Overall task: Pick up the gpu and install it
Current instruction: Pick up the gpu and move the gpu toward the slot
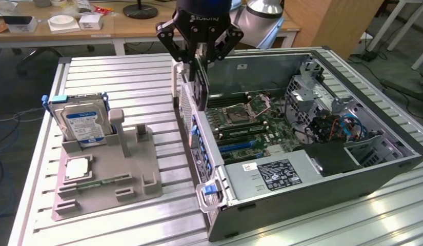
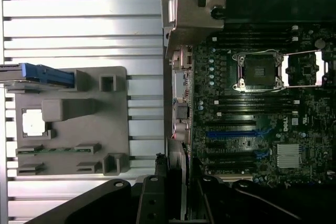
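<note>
Dark and thin, the gpu [image 1: 197, 87] hangs edge-down, clamped in the gripper [image 1: 197, 57] at the exterior view's upper centre, just above the rear wall of the open steel case [image 1: 321, 192]. Doing this well likely means keeping the card plumb over a blue slot [image 1: 240, 146] on the green motherboard [image 1: 266, 125]. The table [image 1: 129, 77] is ribbed aluminium.

"Where's the arm?"
"It reaches straight down from above, wrist vertical, end effector [image 1: 198, 61] pointing downward."
"Jaws apart?"
"No, drawn in partway, pinching the gpu [image 1: 199, 89] by its upper edge. The card hangs edge-on beneath them."
</note>
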You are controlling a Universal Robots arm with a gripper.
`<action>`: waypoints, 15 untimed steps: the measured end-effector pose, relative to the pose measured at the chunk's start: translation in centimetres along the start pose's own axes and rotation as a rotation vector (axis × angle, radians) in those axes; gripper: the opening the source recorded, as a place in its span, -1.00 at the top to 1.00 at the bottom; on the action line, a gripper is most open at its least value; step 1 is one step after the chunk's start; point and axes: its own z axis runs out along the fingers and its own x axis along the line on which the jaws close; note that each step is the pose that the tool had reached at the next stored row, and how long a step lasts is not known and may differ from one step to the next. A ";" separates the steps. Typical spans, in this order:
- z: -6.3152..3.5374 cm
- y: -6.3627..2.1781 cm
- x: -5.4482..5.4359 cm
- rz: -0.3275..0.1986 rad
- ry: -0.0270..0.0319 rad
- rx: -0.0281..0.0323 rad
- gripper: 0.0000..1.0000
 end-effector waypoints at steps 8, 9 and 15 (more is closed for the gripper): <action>-0.01 0.02 -0.6 0.000 0.0006 0.0001 0.47; -0.01 0.02 -0.6 0.000 0.0006 0.0000 0.47; -0.01 0.04 -1.1 0.000 0.0012 0.0000 0.47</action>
